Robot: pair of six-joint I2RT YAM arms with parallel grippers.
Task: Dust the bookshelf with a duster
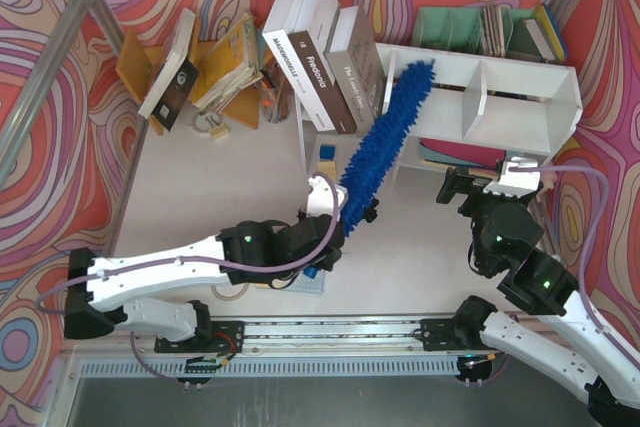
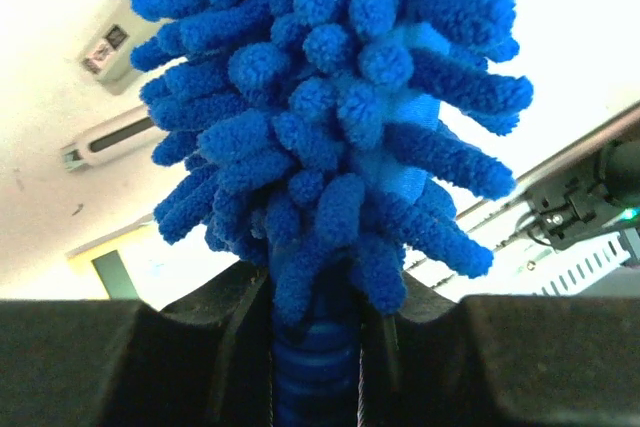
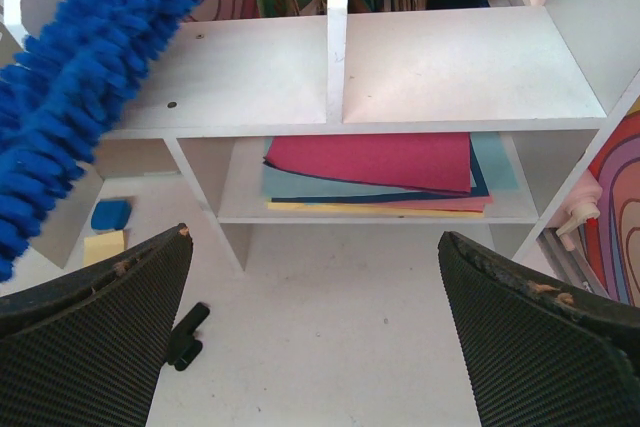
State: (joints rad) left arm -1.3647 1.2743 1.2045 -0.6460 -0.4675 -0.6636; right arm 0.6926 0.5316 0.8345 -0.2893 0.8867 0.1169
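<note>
The bright-blue fluffy duster (image 1: pixel 385 137) slants up from my left gripper (image 1: pixel 352 215) to the left cubby of the white bookshelf (image 1: pixel 520 82), its tip on the shelf board there. My left gripper (image 2: pixel 315 347) is shut on the duster's ribbed blue handle (image 2: pixel 315 372), with the chenille head (image 2: pixel 330 97) filling the wrist view. My right gripper (image 1: pixel 455 187) is open and empty, raised in front of the bookshelf's right half. In the right wrist view the duster (image 3: pixel 90 77) lies across the left cubby of the bookshelf (image 3: pixel 337 57), and coloured paper sheets (image 3: pixel 375 169) lie on the lower tier.
Several large books (image 1: pixel 320 52) lean beside the bookshelf's left end. An orange-yellow book rack (image 1: pixel 215 72) stands at the back left, a teal-green file organiser (image 1: pixel 465 27) behind the shelf. A small black part (image 3: pixel 187 335), a blue block (image 3: pixel 110 214) and a yellow note (image 3: pixel 103 245) lie on the table.
</note>
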